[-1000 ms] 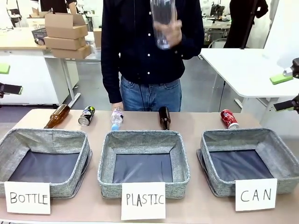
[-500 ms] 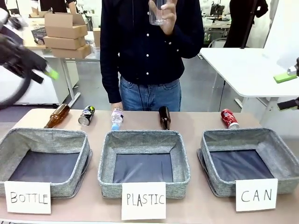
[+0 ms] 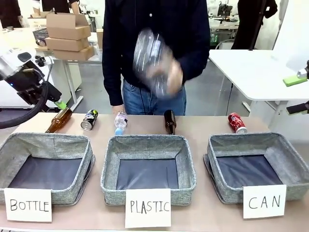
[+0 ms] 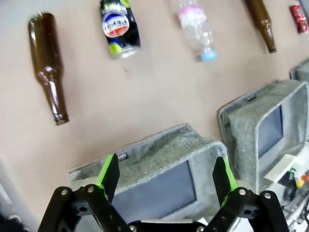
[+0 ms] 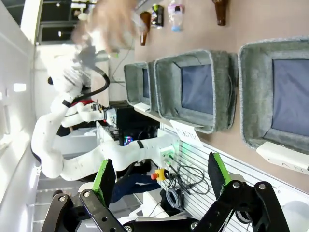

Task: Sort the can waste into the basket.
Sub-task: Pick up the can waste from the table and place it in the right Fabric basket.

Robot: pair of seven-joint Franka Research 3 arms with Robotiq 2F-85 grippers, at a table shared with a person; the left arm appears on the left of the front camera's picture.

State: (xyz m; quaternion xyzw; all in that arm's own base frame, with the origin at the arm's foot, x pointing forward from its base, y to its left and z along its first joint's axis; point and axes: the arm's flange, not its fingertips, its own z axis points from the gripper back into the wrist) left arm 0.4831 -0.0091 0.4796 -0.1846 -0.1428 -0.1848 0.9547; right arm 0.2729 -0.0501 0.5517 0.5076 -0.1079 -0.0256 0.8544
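The red dented can (image 3: 236,122) lies on the table just behind the basket (image 3: 289,164) carded "CAN" (image 3: 264,201). The black can (image 3: 89,119) lies far left between a brown bottle and a small plastic bottle. My left gripper (image 3: 53,99) hangs open above the table's left end, apart from both cans. In the left wrist view its gripper (image 4: 166,174) is spread wide over a basket, with the black can (image 4: 119,26) and red can (image 4: 299,12) ahead. My right gripper (image 3: 297,94) stays open, high at the right edge. Its own view shows the gripper (image 5: 161,183) empty, clear of the baskets (image 5: 251,92).
A person stands across the table swinging a clear plastic bottle (image 3: 152,60) at belly height. Two brown bottles (image 3: 59,120) (image 3: 169,122) and a small plastic bottle (image 3: 120,122) lie in the back row. Baskets carded "BOTTLE" (image 3: 9,154) and "PLASTIC" (image 3: 108,169) stand left and centre.
My left arm has swung in from the upper left and dropped toward the table's left end. The person lowered the clear bottle from the chest to the belly. My right gripper barely moved.
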